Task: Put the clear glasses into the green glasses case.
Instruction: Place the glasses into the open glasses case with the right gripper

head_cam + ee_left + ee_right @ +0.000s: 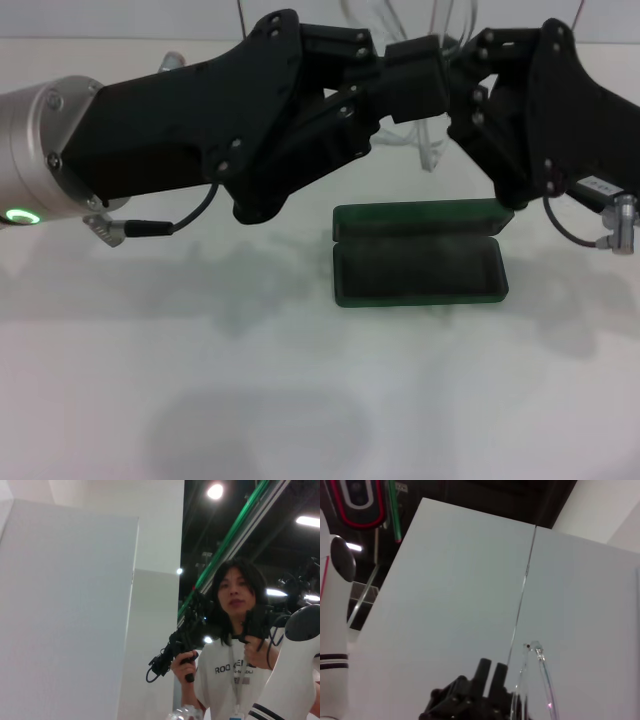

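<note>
Lying open nearest on the white table (300, 400), the green glasses case (418, 262) waited. Above and behind it, 2 grippers, left (385, 95) and right (462, 90), met around the clear glasses (425, 150), steadying them; both were clenched on them.

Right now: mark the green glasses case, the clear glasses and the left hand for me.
green glasses case (418, 268): head view, on the dark lining of the open lower half.
clear glasses (541, 672): right wrist view, on a thin clear arm sticking up.
left hand (405, 85): head view, on the black fingertips, above the case.
</note>
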Robot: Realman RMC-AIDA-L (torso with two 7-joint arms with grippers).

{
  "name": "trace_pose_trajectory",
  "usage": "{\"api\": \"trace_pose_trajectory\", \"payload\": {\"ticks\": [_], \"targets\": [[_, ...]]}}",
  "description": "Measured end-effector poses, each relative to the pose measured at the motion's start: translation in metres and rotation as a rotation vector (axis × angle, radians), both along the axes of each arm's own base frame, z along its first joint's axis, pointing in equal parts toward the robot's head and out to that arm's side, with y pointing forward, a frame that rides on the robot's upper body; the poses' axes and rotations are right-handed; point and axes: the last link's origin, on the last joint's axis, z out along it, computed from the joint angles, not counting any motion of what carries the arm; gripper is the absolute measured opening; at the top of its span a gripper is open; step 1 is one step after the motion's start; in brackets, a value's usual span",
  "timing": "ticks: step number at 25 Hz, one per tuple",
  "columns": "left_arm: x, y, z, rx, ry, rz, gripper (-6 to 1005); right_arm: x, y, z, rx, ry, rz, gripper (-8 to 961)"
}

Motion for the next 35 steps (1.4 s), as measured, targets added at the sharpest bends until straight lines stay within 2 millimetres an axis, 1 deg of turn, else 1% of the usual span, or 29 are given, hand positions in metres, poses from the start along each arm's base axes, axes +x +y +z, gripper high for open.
{"api": "trace_pose_trajectory", "payload": {"ticks": [2, 5, 7, 11, 13, 15, 17, 18, 19, 20, 21, 25, 29, 32, 35], "targets": [[-0.002, 0.0, 0.001, 0.002, 0.002, 0.007, 89, 0.002, 0.003, 0.002, 0.016, 0.004, -0.026, 71], [-0.011, 0.001, 0.007, 0.018, 0.02, 0.031, 89, 0.008, 0.017, 0.01, 0.044, -0.011, -0.115, 71], [-0.023, 0.004, 0.014, 0.033, 0.053, 0.069, 89, 0.011, 0.026, 0.018, 0.042, -0.03, -0.158, 71], [-0.051, 0.011, 0.033, 0.082, 0.14, 0.168, 89, 0.012, 0.03, 0.038, 0.042, -0.062, -0.146, 71], [-0.068, 0.015, 0.04, 0.101, 0.22, 0.223, 89, 0.006, 0.031, 0.043, 0.022, -0.114, -0.126, 71], [-0.077, 0.016, 0.043, 0.109, 0.27, 0.255, 89, -0.003, 0.031, 0.046, -0.024, -0.214, -0.11, 71], [-0.086, 0.017, 0.047, 0.128, 0.294, 0.291, 89, -0.011, 0.03, 0.046, -0.045, -0.305, -0.104, 71], [-0.089, 0.017, 0.048, 0.136, 0.298, 0.305, 89, -0.019, 0.028, 0.049, -0.044, -0.389, -0.101, 71], [-0.093, 0.017, 0.051, 0.152, 0.292, 0.323, 89, -0.023, 0.027, 0.049, -0.04, -0.437, -0.103, 71], [-0.093, 0.017, 0.051, 0.152, 0.292, 0.323, 89, -0.028, 0.027, 0.051, -0.038, -0.495, -0.117, 71], [-0.1, 0.017, 0.059, 0.192, 0.269, 0.364, 89, -0.031, 0.026, 0.051, -0.042, -0.554, -0.141, 71], [-0.112, 0.016, 0.073, 0.247, 0.241, 0.427, 89, -0.046, 0.026, 0.06, -0.031, -0.81, -0.276, 71], [-0.125, 0.012, 0.082, 0.283, 0.235, 0.486, 89, -0.064, 0.028, 0.064, -0.007, -1.007, -0.376, 71], [-0.132, 0.009, 0.083, 0.295, 0.242, 0.512, 90, -0.078, 0.028, 0.062, -0.052, -1.128, -0.401, 71], [-0.136, 0.008, 0.081, 0.292, 0.247, 0.532, 90, -0.088, 0.029, 0.053, -0.113, -1.219, -0.398, 71]]}}
